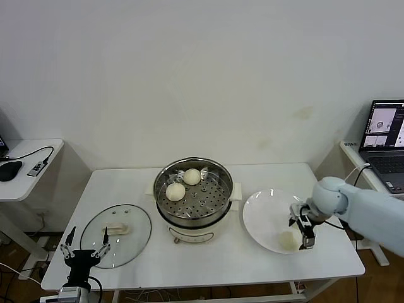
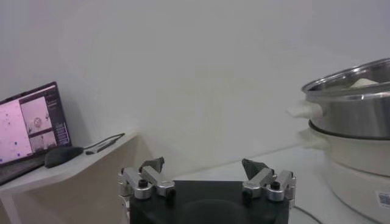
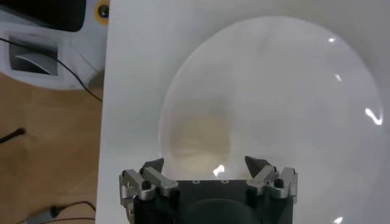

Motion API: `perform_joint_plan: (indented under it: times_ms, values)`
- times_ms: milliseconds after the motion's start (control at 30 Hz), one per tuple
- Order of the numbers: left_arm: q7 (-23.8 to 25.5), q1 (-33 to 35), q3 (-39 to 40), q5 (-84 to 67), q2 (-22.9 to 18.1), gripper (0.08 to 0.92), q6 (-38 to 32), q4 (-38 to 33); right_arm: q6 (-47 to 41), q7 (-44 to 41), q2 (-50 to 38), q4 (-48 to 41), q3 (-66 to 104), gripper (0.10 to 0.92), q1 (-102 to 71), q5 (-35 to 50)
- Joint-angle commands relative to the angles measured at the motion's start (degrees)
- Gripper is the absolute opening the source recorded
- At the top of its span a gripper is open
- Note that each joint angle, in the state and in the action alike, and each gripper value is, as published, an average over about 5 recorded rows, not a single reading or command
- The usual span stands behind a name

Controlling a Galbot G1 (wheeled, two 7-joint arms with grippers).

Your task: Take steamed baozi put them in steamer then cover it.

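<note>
Left gripper idles wide-jawed by the table edge; right gripper, jaws wide and empty, hangs over a baozi.

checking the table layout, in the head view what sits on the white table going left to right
glass lid → steamer with two baozi inside → white plate holding one baozi, with the open right gripper over it

A plain off-white wall backs the white counter. Off its left edge stands a small white side table — off its right edge another desk carries an open laptop. Wooden floor below.
</note>
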Motion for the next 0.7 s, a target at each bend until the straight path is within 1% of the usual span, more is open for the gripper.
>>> perform_joint_plan:
  times_ms: [33,100,233,333,700]
  values:
    - [0.0,0.0,0.2,0.0,0.0,0.823,0.0,0.1,0.4,0.6,1.4,-1.5,2.6,0.814,-4.0,-0.4]
    - [0.0,-0.1,0.2,0.1,0.0,0.823,0.0,0.1,0.1,0.7,1.7,-1.7,2.7,0.797,-3.7,-0.1]
    - [0.0,-0.1,0.2,0.1,0.0,0.823,0.0,0.2,-0.3,0.7,2.0,-1.9,3.0,0.73,-3.2,0.3]
    - [0.0,-0.1,0.2,0.0,-0.1,0.823,0.0,0.2,-0.5,0.6,2.1,-2.0,2.9,0.695,-2.8,0.3]
    - [0.0,0.0,0.2,0.1,-0.2,0.823,0.0,0.0,-0.6,-0.4,1.7,-1.9,2.2,0.624,1.0,0.5]
